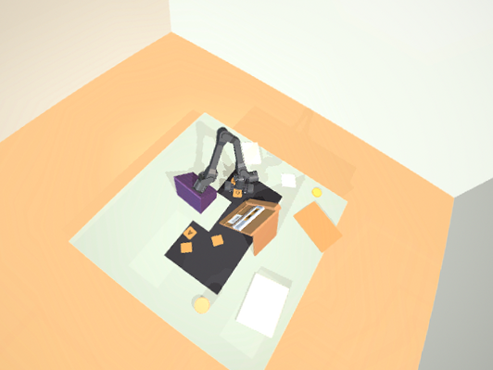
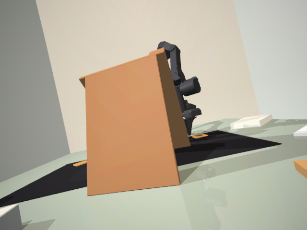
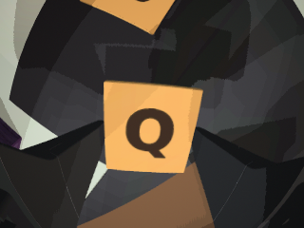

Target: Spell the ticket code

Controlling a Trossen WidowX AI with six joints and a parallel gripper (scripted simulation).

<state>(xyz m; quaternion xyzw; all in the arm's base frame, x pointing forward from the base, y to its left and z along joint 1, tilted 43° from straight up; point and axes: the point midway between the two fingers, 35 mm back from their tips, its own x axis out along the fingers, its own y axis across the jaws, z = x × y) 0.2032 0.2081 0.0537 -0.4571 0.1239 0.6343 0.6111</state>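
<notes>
My gripper is shut on an orange tile marked Q and holds it just above the black mat, behind the board's upper end. The orange slanted board carries the pale letter rail; its brown edge shows below the tile in the wrist view. Another orange tile lies on the mat just past the gripper. Three more tiles lie on the front black mat. A small white card lies at the back.
The arm stands on a purple box. A flat orange slab lies right of the board. A white box is at the front right and a white pad at the back. Yellow discs sit near the counter edges.
</notes>
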